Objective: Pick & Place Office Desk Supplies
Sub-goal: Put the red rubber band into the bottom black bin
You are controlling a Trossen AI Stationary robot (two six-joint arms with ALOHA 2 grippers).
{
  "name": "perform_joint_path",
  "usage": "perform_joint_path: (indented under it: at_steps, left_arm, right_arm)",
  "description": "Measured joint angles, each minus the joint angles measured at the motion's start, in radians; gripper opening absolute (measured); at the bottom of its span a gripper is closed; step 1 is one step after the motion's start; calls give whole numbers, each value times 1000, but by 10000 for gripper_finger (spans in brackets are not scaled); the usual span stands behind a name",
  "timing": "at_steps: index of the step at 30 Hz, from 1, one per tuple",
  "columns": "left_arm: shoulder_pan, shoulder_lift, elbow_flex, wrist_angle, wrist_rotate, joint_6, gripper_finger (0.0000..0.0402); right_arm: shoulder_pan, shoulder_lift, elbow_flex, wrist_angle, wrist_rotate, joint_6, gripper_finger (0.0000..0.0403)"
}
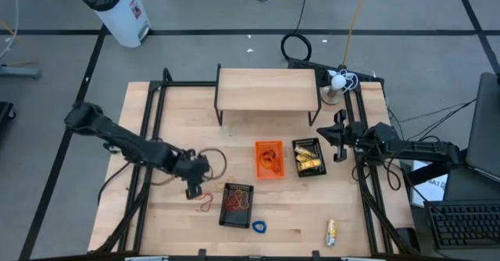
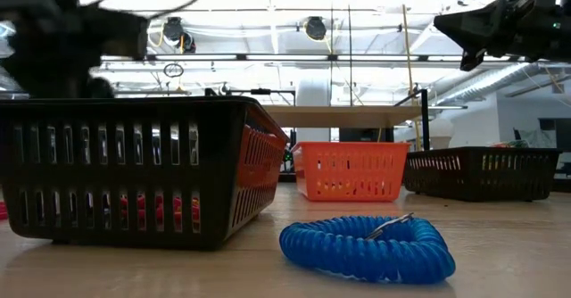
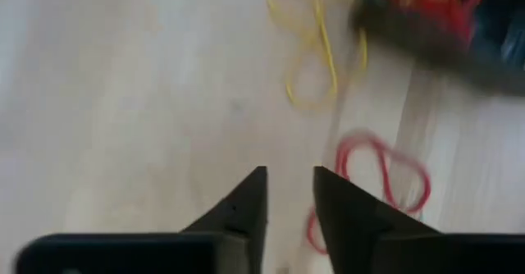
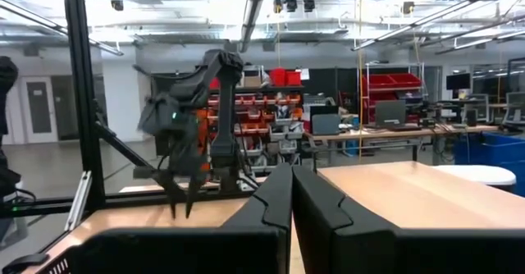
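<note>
Rubber bands are the items nearest to being taken: a red loop (image 3: 381, 184) and a yellow loop (image 3: 316, 57) lie loose on the bench (image 1: 156, 222), just beside the black basket (image 1: 237, 205) that already holds red and orange bands. The left gripper (image 1: 193, 189) is held low over this spot, and in its wrist view its jaws are seen slightly parted, with nothing between them and the red loop lying just off to one side of the fingertips.

Such bands are judged to be very light, thin and limp; lying flat on the wood, they would offer little height to pinch. A hold is best taken where a strand crosses itself or lifts off the surface, with the jaws set astride a single strand. Once lifted, the loop would be expected to dangle and stretch, and it could snag on the basket rim.

Other supplies are spread across the bench: a blue coiled ring (image 1: 258, 227) near the front edge, a yellow packet (image 1: 330, 231) further along, an orange basket (image 1: 269, 159) and a second black basket (image 1: 309, 158) holding yellow packets.

The right gripper (image 1: 337, 136) waits raised beside that second black basket, its jaws closed and empty.
</note>
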Motion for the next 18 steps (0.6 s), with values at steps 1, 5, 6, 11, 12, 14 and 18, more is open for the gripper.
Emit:
perform_joint_path:
  at_steps: [1, 5, 6, 11, 12, 14, 18]
  left_arm:
    - [-5, 29, 0, 3, 26, 1, 118]
    - [-30, 112, 0, 10, 93, 46, 173]
    - [-40, 121, 0, 10, 105, 64, 183]
    - [-91, 133, 0, 71, 67, 75, 210]
    - [-97, 133, 0, 95, 60, 61, 210]
    - [-105, 133, 0, 125, 47, 41, 207]
    - [-113, 136, 0, 129, 23, 11, 196]
  right_arm:
    - [0, 0, 0, 0, 0, 0, 0]
    - [0, 0, 0, 6, 0, 0, 0]
    - [0, 0, 0, 5, 0, 0, 0]
    - [0, 9, -1, 5, 0, 22, 0]
    - [0, 12, -1, 5, 0, 23, 0]
    - [0, 20, -1, 5, 1, 23, 0]
    - [0, 32, -1, 15, 2, 21, 0]
